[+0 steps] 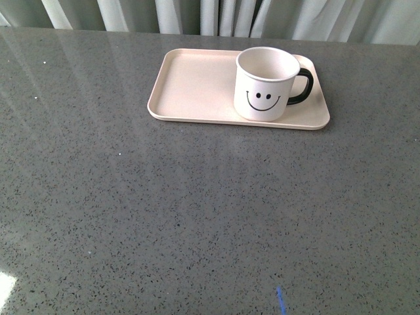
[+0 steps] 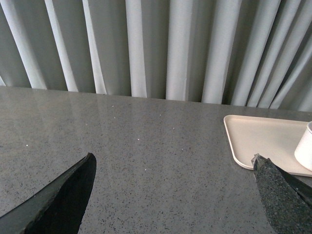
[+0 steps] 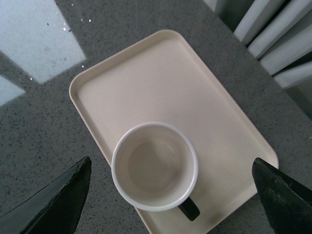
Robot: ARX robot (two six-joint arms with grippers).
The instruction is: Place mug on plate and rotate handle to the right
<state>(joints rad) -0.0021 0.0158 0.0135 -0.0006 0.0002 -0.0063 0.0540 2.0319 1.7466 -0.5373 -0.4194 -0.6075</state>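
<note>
The cream-white mug (image 1: pixel 264 84) with a black smiley face stands upright on the right part of the pale pink plate (image 1: pixel 190 85). Its black handle (image 1: pixel 302 86) points right. Neither arm shows in the front view. My right gripper (image 3: pixel 171 168) hangs open high above the mug (image 3: pixel 155 166), its fingers spread wide on either side; the handle (image 3: pixel 188 208) and the plate (image 3: pixel 165 83) show below. My left gripper (image 2: pixel 174 163) is open over bare table, with the plate's (image 2: pixel 258 139) corner and a sliver of the mug (image 2: pixel 305 152) off to one side.
The grey speckled table (image 1: pixel 197 210) stretches around the plate. Pale curtains (image 1: pixel 216 16) hang behind the table's far edge. A small blue mark (image 1: pixel 281 300) lies near the front edge.
</note>
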